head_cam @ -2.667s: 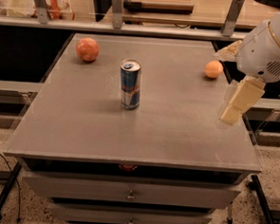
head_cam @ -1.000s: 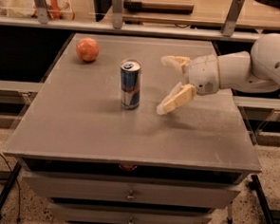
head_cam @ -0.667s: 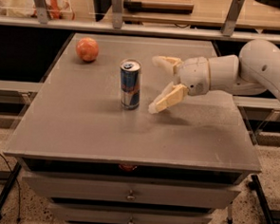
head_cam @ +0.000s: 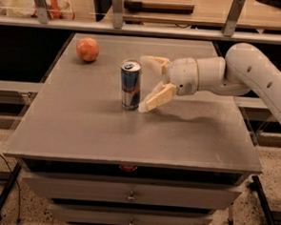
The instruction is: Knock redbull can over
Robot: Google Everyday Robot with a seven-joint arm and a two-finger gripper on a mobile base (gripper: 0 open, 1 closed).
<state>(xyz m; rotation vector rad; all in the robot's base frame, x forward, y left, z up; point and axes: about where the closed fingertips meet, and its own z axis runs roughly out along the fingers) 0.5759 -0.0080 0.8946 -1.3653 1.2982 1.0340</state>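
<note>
The redbull can point(head_cam: 130, 84), slim, blue and silver with a silver top, stands upright near the middle of the grey table point(head_cam: 129, 133). My gripper point(head_cam: 143, 83) comes in from the right on a white arm and is open. Its two cream fingers point left: one fingertip point(head_cam: 145, 106) is right beside the can's lower right side, the other lies behind the can's upper right. I cannot tell whether a finger touches the can.
An orange round fruit point(head_cam: 87, 49) lies at the table's back left. A shelf rail with metal posts point(head_cam: 117, 8) runs behind the table. Drawers point(head_cam: 130, 195) sit under the front edge. My arm point(head_cam: 257, 78) spans the table's right side.
My gripper has moved left across the table from the right edge until its fingers are beside the can. The can still stands upright in the same place.
</note>
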